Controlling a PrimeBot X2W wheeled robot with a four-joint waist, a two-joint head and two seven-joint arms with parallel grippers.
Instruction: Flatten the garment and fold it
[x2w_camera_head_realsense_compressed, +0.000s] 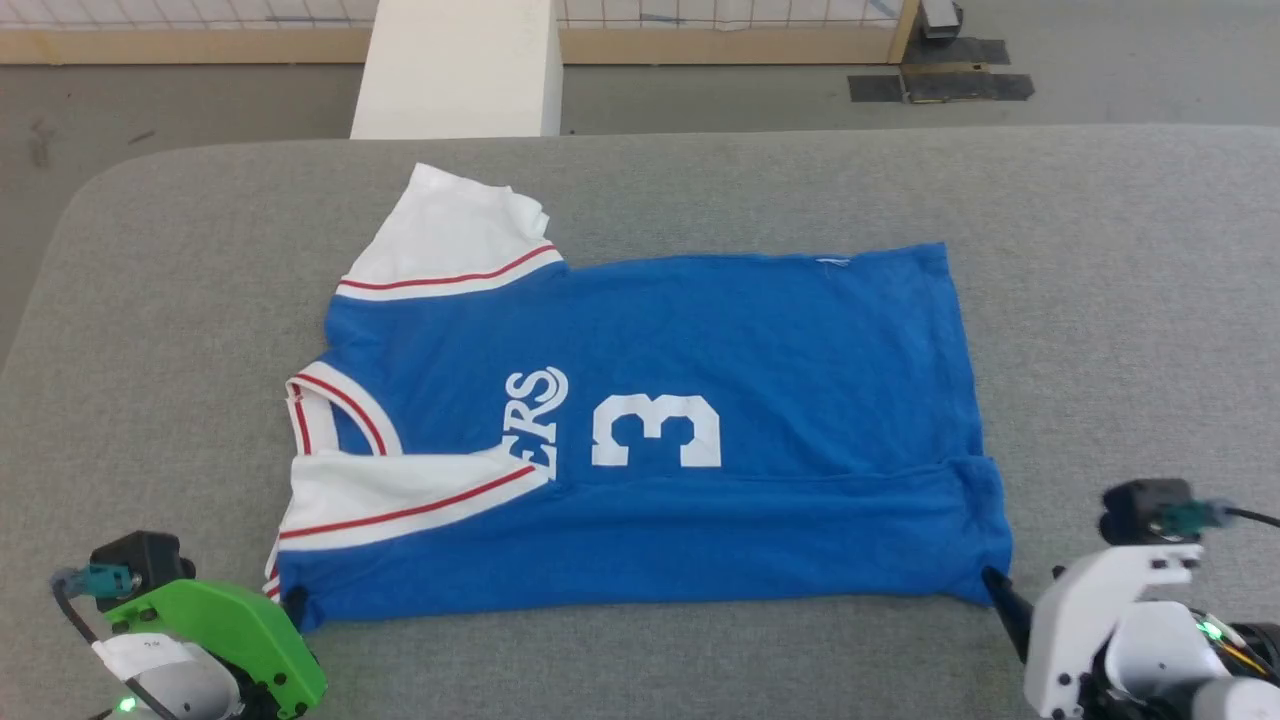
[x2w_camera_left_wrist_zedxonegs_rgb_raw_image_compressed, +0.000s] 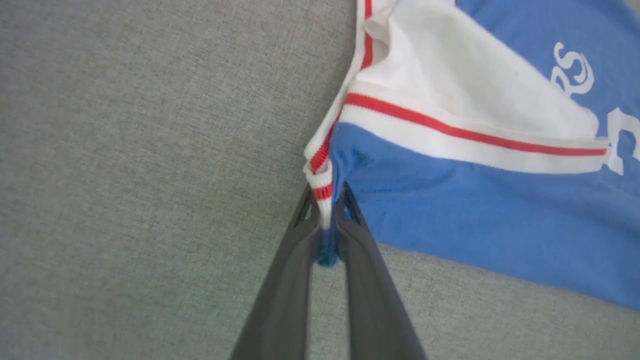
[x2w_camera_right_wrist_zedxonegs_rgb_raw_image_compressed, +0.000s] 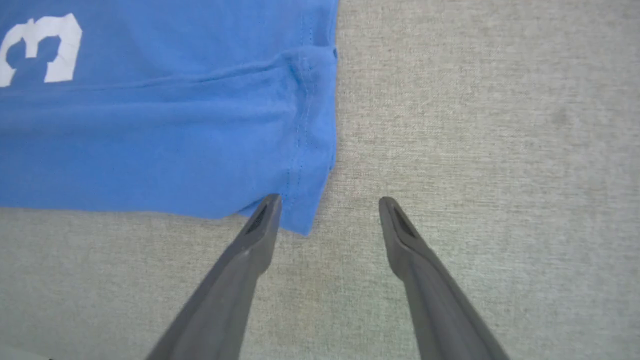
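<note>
Garment (x2w_camera_head_realsense_compressed: 640, 400) on grey padded table (x2w_camera_head_realsense_compressed: 1100, 250), white column (x2w_camera_head_realsense_compressed: 455, 70) beyond far edge

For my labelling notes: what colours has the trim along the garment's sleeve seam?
White with one red stripe; the trim shows best in the left wrist view.

The garment (x2w_camera_head_realsense_compressed: 700, 330) is blue, white and red-striped; the table (x2w_camera_head_realsense_compressed: 1100, 250) grey.
</note>
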